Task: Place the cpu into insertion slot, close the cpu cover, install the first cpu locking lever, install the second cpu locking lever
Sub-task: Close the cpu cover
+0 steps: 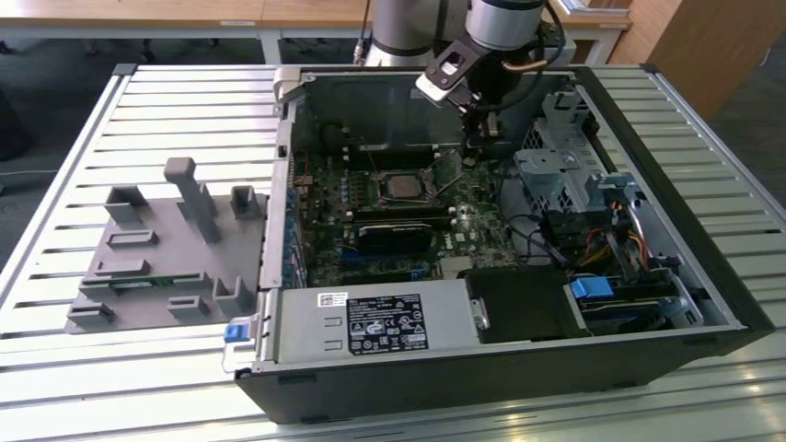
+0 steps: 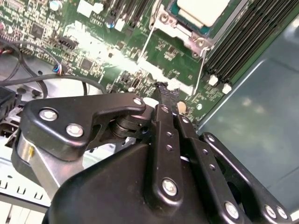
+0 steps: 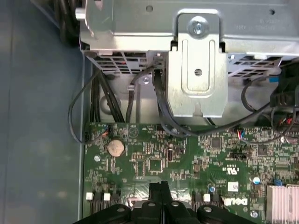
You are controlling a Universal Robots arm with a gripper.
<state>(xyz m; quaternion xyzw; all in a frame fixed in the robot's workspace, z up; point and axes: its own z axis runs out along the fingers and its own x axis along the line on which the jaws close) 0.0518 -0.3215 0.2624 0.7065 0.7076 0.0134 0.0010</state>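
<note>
Atop a slatted metal table (image 1: 184,101) lies the open black computer case (image 1: 491,387), its green motherboard (image 1: 479,221) exposed. At about two o'clock from the socket in the exterior view, the black linkage gripper (image 3: 160,185) hangs low over the board, fingers pressed together with nothing seen between them. The small square black insertion slot (image 1: 381,187) holds the pale silver-beige square cpu (image 2: 205,9), and the thin silvery cpu cover (image 2: 184,30) appears to lie around it. That chip looks light, stiff and delicate underneath; its bare edges would be the safest hold. A thin wire lever (image 2: 201,67) beside the frame seems springy.
</note>
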